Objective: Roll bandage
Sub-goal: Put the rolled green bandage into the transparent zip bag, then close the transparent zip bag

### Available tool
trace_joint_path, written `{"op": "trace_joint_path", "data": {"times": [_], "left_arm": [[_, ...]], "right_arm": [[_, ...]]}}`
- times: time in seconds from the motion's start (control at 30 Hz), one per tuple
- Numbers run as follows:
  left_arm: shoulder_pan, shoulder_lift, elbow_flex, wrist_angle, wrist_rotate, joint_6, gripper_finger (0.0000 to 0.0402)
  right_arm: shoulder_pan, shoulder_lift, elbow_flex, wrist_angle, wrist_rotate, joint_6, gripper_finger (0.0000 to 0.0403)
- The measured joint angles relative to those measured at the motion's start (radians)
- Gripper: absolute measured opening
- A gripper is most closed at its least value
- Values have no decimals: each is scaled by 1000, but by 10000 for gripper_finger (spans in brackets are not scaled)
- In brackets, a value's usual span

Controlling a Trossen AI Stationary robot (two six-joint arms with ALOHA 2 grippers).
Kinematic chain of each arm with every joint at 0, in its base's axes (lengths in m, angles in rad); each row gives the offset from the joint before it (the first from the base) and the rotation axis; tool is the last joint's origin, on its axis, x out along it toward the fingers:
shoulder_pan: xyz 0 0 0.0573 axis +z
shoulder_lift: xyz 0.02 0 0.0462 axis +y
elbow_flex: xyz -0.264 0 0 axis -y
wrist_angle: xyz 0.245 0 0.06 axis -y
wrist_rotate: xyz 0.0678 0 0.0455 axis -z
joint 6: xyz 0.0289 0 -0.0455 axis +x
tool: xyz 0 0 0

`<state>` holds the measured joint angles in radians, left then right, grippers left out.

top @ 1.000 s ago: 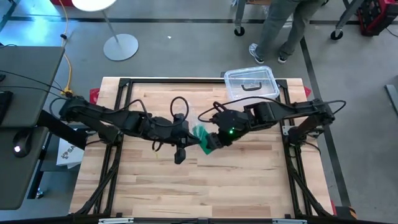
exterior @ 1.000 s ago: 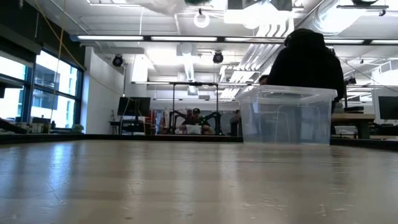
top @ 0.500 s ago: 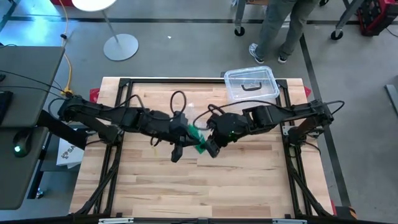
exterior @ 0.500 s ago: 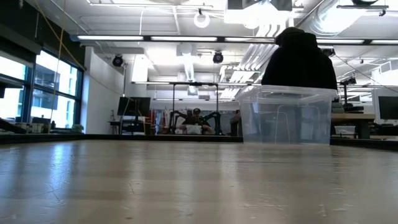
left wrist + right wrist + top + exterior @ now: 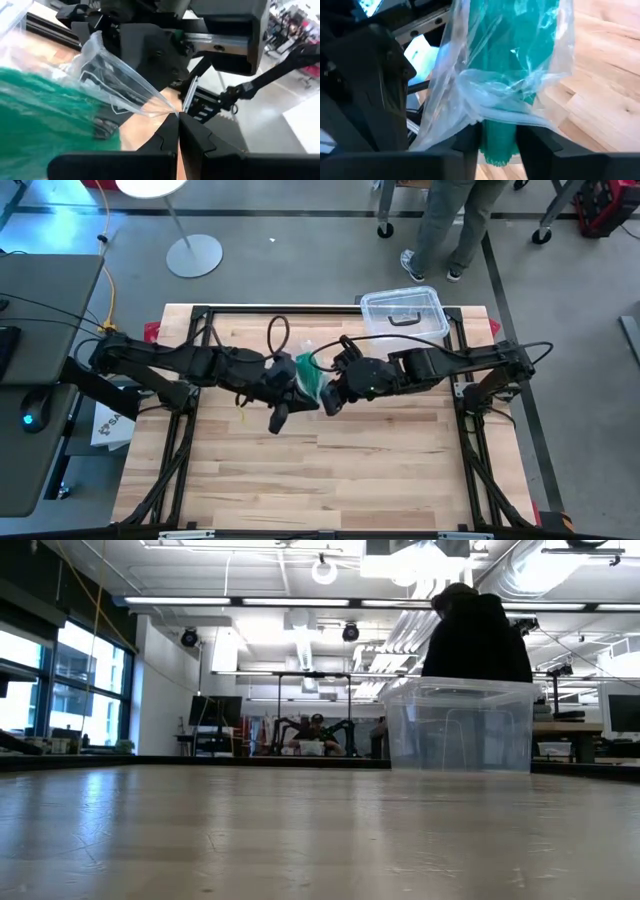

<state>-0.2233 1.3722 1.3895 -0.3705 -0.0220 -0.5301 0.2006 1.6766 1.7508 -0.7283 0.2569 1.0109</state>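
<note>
Left fingers (image 5: 177, 117) pinched shut on clear bag (image 5: 120, 85); right fingers (image 5: 497, 137) slightly parted around green bandage (image 5: 500, 55).

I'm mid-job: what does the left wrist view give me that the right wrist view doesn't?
Only the left wrist view: the left gripper, jaws shut on a corner of the clear plastic bag, with the other arm's dark body close behind.

Only the right wrist view: the right gripper, its jaws on either side of the bandage's lower end, the green bandage running up inside the bag, and the wooden table beyond.

Both: the green bandage wrapped in the crinkled bag, held up between the two arms.
</note>
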Motion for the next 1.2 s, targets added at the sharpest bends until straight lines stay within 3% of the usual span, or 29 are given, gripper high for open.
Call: {"op": "trace_joint_path", "data": {"times": [0.13,0.3,0.57,0.77,0.9,1.1,1.2], "left_arm": [[15,-4,0,-8,-7,-43,0],[41,-3,0,-10,-11,-61,0],[89,6,2,-91,-21,-140,0],[118,12,-2,-112,-50,-150,0],[119,10,-1,-111,-29,-126,0],[118,6,-1,-113,-8,-68,0],[118,4,-1,-121,-3,-34,0]], "right_arm": [[-4,-1,0,0,-76,-47,165],[-4,1,0,-13,-84,-32,231],[0,3,26,-75,-102,-7,238],[39,-3,110,-123,-340,-65,238],[73,-3,176,-122,-299,-138,238],[77,-4,216,-174,-44,-50,238],[56,-5,185,-229,-109,-5,238]]}}
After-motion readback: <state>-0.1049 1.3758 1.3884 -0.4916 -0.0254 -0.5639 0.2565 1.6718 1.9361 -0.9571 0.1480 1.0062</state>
